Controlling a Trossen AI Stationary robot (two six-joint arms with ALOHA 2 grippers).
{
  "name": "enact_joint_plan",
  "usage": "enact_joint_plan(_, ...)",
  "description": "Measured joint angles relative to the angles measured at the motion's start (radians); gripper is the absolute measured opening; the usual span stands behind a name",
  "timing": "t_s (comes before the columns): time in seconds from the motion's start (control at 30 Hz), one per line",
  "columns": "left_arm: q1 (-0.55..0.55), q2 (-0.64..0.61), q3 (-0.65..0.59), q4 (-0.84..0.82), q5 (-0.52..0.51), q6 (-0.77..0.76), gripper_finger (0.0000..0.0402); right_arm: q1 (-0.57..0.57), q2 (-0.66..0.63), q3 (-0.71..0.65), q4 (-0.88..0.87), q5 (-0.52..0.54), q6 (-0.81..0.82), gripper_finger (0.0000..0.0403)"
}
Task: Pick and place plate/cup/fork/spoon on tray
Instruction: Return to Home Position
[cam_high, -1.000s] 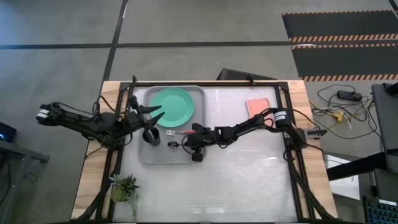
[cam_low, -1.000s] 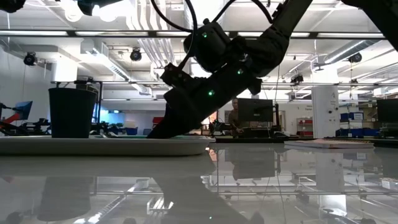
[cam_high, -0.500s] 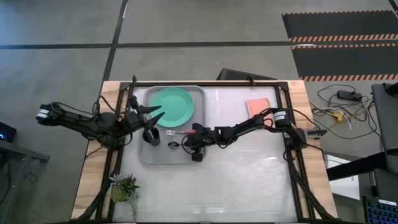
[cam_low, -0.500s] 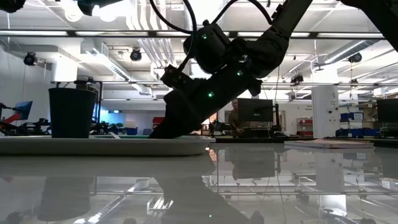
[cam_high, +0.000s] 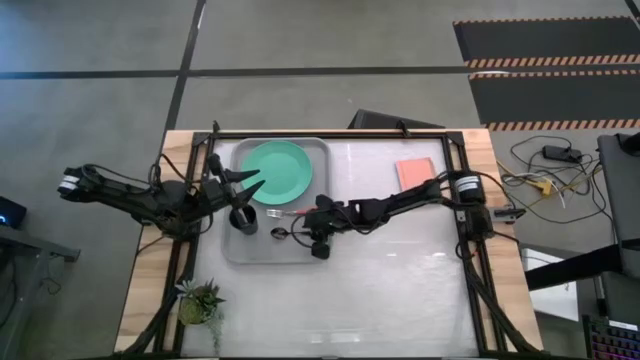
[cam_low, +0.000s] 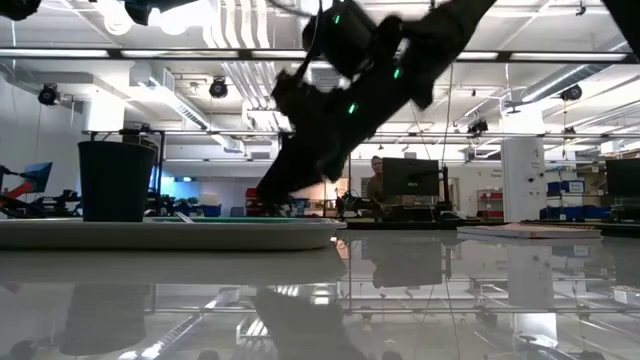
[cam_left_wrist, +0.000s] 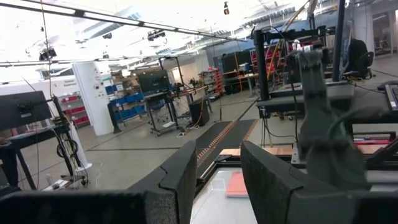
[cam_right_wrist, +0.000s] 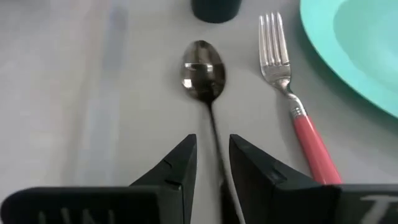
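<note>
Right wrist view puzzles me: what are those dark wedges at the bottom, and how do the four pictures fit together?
Two dark robot arms work at a table. One camera looks straight down, one sits at table height, one rides on each wrist. The wedges belong to the right pincer, open; the handle of the small dark metal spoon shows between them. Beside it lie the pink-handled metal fork and round mint-green plate, on the large light-grey rectangular tray with the small black cup. The left pincer hangs open and empty by the cup. A pink rectangular pad lies off the tray.
</note>
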Motion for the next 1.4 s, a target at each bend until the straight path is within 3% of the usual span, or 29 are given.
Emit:
enact_joint_plan(0.13, 0.000, 0.000, 0.000, 0.000, 0.000, 0.000, 0.0108, 0.052, -0.104, -0.007, -0.111, 0.005, -0.031, 0.0079)
enact_joint_plan(0.3, 0.000, 0.003, 0.000, 0.001, 0.000, -0.002, 0.0108, 0.126, -0.244, -0.104, -0.097, 0.129, -0.084, 0.0062)
enact_joint_plan(0.43, 0.000, 0.005, 0.000, -0.001, 0.000, -0.002, 0.0108, 0.167, -0.365, -0.247, -0.003, 0.188, -0.075, 0.0051)
enact_joint_plan(0.7, 0.000, 0.012, 0.000, -0.009, 0.000, -0.039, 0.0108, 0.203, -0.605, -0.555, 0.254, 0.184, -0.080, 0.0039)
enact_joint_plan(0.9, 0.000, 0.018, -0.001, -0.120, 0.012, -0.170, 0.0108, 0.202, -0.823, -0.713, 0.273, 0.178, -0.161, 0.0038)
enact_joint_plan(1.0, 0.000, 0.019, -0.001, -0.194, 0.122, -0.251, 0.0108, 0.202, -0.949, -0.783, 0.274, 0.178, -0.204, 0.0038)
enact_joint_plan(1.13, 0.000, 0.004, -0.001, -0.293, 0.462, -0.283, 0.0106, 0.202, -1.118, -0.868, 0.277, 0.178, -0.252, 0.0038)
enact_joint_plan(1.2, -0.001, -0.010, -0.001, -0.334, 0.574, -0.259, 0.0103, 0.199, -1.201, -0.911, 0.279, 0.178, -0.263, 0.0038)
enact_joint_plan(1.3, 0.000, -0.040, -0.001, -0.423, 0.599, -0.228, 0.0077, 0.190, -1.315, -0.973, 0.278, 0.181, -0.265, 0.0038)
enact_joint_plan(1.4, 0.000, -0.086, -0.001, -0.477, 0.601, -0.224, 0.0026, 0.180, -1.421, -1.029, 0.274, 0.185, -0.265, 0.0038)
